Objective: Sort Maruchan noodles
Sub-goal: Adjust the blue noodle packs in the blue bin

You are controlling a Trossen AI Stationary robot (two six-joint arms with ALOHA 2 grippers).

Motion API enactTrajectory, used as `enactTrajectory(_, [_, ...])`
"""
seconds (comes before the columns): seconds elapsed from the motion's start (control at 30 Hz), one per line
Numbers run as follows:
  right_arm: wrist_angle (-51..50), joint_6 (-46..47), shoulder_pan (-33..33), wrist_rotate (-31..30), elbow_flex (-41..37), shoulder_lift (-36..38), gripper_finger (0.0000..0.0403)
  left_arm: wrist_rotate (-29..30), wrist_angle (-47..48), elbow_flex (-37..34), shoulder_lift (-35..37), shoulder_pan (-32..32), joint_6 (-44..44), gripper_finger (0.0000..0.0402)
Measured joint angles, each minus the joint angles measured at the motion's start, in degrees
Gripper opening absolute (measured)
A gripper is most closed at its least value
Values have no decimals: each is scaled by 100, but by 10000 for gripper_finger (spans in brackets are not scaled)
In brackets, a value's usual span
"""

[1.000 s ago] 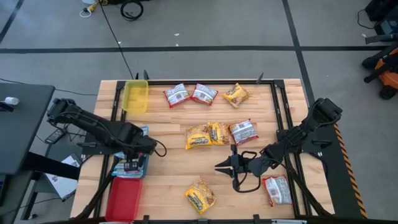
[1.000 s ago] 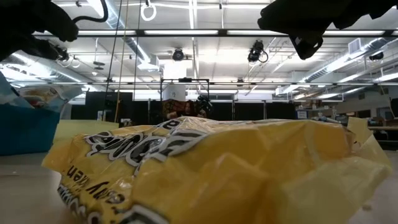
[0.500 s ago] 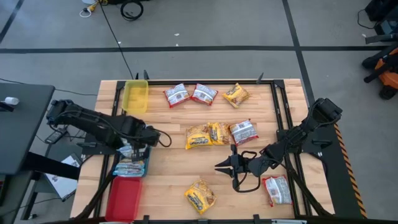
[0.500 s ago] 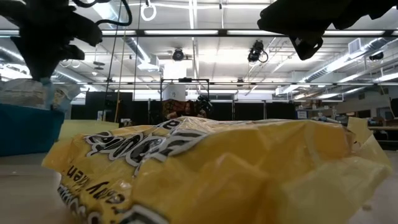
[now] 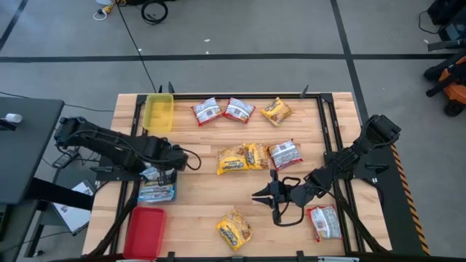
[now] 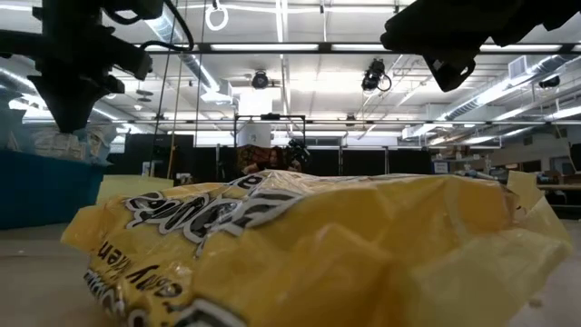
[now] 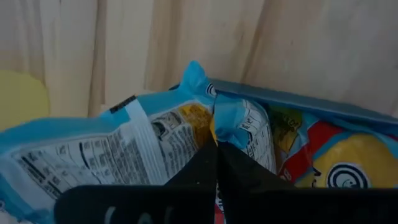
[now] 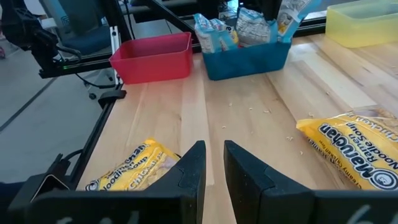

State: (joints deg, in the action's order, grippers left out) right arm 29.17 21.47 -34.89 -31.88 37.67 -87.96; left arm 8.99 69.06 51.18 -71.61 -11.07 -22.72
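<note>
High view: the left hand [image 5: 162,173] sits clenched over the blue tray [image 5: 157,195], its fingers pinching the crimped edge of a pale blue noodle packet [image 7: 124,162] that stands in that tray. I'd say a blue packet is just being filed. Right of the tray, the right hand [image 5: 268,193] hovers with fingers slightly apart, holding nothing. Next, the left should let go, lift, and close again at the blue tray.

Industrial lab hall: ceiling strip lights [image 6: 300,47], taped concrete floor [image 5: 240,44], wooden workbench [image 5: 204,211].
</note>
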Motion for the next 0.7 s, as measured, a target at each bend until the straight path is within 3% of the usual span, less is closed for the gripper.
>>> enactTrajectory(0.13, [-8,0,0,2,0,0,63,-228,-12,6,55,-2,-25,26])
enactTrajectory(0.3, [-43,0,2,2,0,0,63,-339,386,320,49,-2,-88,78])
enactTrajectory(0.53, [-135,108,2,2,2,0,63,1079,1920,914,504,174,-475,141])
enactTrajectory(0.7, [-199,151,2,4,2,0,63,632,1924,914,1230,951,-352,181])
